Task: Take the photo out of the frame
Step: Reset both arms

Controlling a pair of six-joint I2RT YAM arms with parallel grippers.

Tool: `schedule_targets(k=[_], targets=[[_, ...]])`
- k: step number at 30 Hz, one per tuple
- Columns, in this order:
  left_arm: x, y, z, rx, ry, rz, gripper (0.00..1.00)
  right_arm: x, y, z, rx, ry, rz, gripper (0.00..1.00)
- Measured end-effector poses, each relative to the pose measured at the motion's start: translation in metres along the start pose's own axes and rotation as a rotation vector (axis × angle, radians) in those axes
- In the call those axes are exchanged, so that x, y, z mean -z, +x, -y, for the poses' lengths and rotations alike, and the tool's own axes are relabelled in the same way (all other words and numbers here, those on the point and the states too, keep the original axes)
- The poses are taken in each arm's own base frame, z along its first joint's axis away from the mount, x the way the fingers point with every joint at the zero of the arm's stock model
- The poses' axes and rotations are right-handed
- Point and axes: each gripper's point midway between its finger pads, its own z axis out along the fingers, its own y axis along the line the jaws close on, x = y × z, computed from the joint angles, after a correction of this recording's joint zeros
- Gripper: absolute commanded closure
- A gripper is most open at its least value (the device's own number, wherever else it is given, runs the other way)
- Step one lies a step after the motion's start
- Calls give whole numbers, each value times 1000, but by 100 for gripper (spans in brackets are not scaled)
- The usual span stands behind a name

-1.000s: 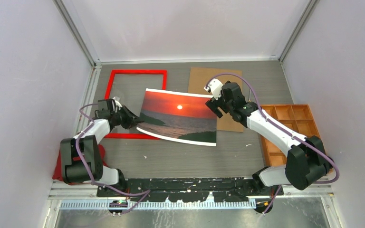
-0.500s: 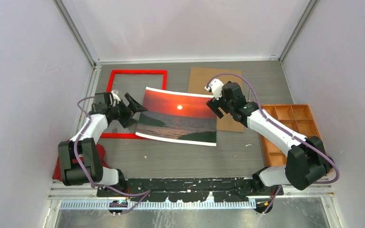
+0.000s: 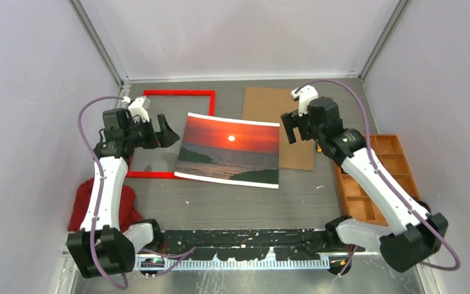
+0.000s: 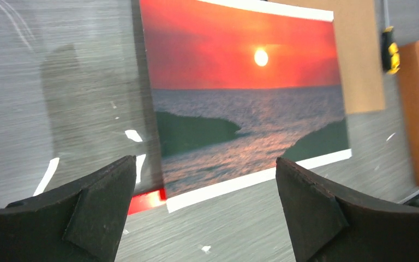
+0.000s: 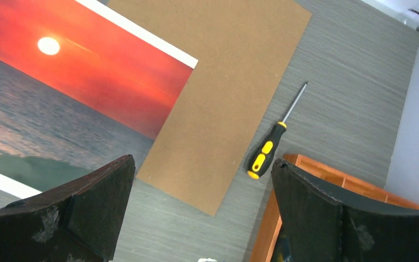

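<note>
The table (image 3: 232, 202) is grey with a fine wood-grain pattern running side to side. At its far left lies the red frame (image 3: 177, 94), flat, with table surface showing through its opening. The photo (image 3: 229, 150) lies flat at the middle, slightly skewed; its left part covers the frame's near right corner, and its right part overlaps the left side of the brown backing board (image 3: 269, 104). Right of that board, a screwdriver (image 5: 267, 153) with a yellow-and-black handle lies on the bare table, its handle just beside the orange compartment tray (image 3: 379, 136). A red cloth (image 3: 125, 205) lies crumpled at the near left.
</note>
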Motion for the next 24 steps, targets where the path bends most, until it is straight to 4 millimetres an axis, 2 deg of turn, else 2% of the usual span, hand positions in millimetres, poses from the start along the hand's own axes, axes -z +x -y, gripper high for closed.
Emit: schedule_targets(k=[4,8,12,15,18,24], targets=[[17,7,1,-181,-3,-5,0,39,-10,6,-111,16,74,0],[28,18,4,-282,8,-34,0,85,-23,16,-195,36,202,0],[38,21,11,-347,32,-32,0,125,-17,27,-230,72,330,0],[45,19,19,-380,54,-5,0,142,-8,35,-249,113,383,0],[55,15,30,-414,77,40,0,147,1,39,-258,137,396,0],[63,13,36,-435,84,71,0,151,13,26,-250,64,415,0]])
